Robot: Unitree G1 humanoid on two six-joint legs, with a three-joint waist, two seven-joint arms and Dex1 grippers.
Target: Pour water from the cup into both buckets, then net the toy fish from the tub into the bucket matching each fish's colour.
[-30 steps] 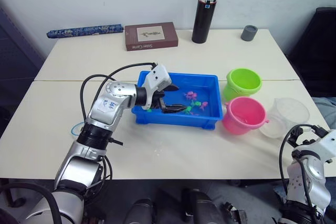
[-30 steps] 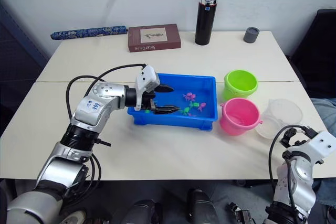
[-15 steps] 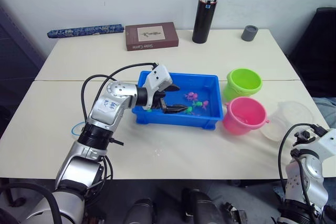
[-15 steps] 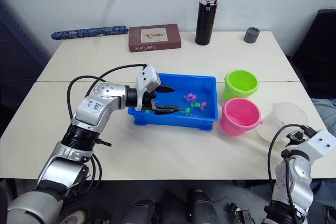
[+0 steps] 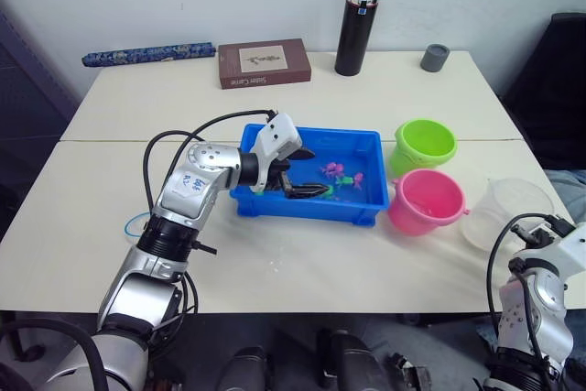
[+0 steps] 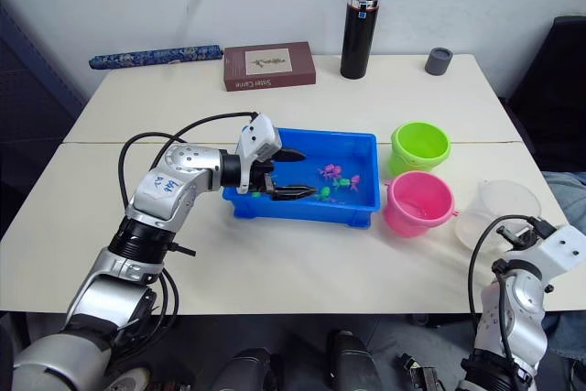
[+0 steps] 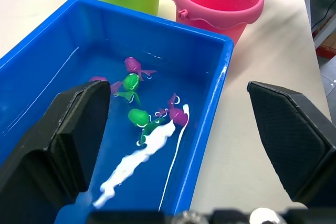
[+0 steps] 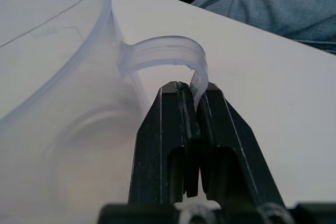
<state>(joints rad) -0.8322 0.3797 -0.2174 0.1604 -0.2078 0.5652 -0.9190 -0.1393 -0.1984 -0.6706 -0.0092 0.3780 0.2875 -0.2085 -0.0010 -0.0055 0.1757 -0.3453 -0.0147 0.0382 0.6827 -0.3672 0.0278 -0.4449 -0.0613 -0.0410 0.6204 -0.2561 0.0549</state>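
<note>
Now the right claw [image 8: 191, 103] sits pinched tight on the thin handle of the clear cup [image 5: 506, 212], fingers closed with just that strip of plastic between them. The cup stands on the desk [image 5: 366, 263] just past the pink bucket [image 5: 425, 200], on the side away from the blue tub [image 5: 275, 204], and the green bucket [image 5: 425, 145] sits touching the pink one on its far side. So the pour line runs from the cup toward the tub: pink bucket first, green bucket beyond and a little back. The right arm is plainly the nearer one for that job.

Over at the tub, the left claw [image 5: 307, 171] is spread wide, holding nothing, one finger over the water and one hanging outside the near wall. Green and pink-purple toy fish [image 7: 137, 115] cluster straight ahead of it, toward the tub's bucket end. I'd judge the pouring not yet finished with the cup in hand, though whether the buckets hold water is hard to tell.
</note>
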